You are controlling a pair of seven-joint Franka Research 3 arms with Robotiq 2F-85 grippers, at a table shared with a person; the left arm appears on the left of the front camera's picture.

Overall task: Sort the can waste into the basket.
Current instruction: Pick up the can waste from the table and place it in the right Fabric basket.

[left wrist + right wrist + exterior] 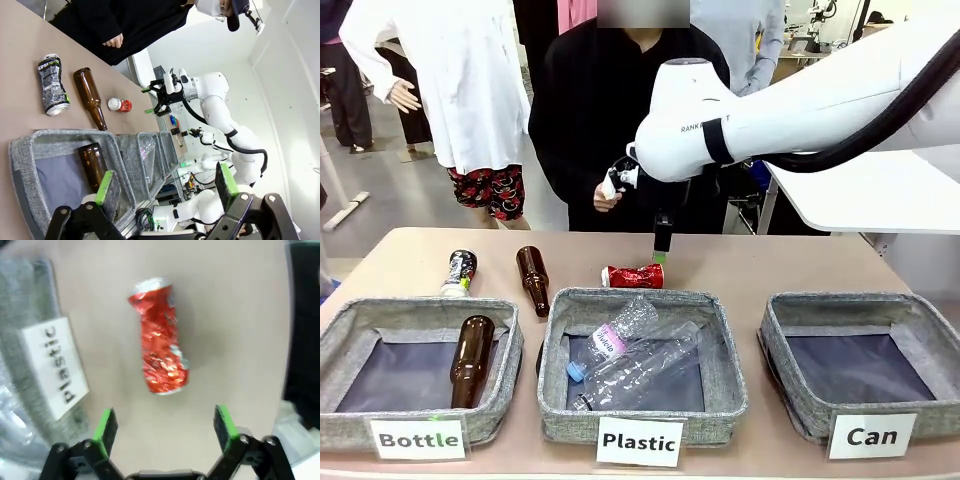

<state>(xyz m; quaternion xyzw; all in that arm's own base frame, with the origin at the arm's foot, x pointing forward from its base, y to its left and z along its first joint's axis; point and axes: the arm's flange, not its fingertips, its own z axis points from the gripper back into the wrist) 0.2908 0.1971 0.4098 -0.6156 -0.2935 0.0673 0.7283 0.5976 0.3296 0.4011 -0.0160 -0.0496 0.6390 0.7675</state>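
Right gripper (661,254) over the red can (633,276), nothing gripped!
Front: the right arm reaches across the middle and its gripper hangs just above the crushed red can, which lies on its side just behind the Plastic basket (690,297); the dark can (459,272) lies far left, and the Can basket (850,301) sits near right, well apart from both. Left wrist: the left gripper (165,182) gapes wide, holding nothing, off to the side of the Bottle basket (22,155); the dark can lies on the table beyond. Right wrist: green pads (106,426) spread wide, the red can on the table just beyond them, untouched.
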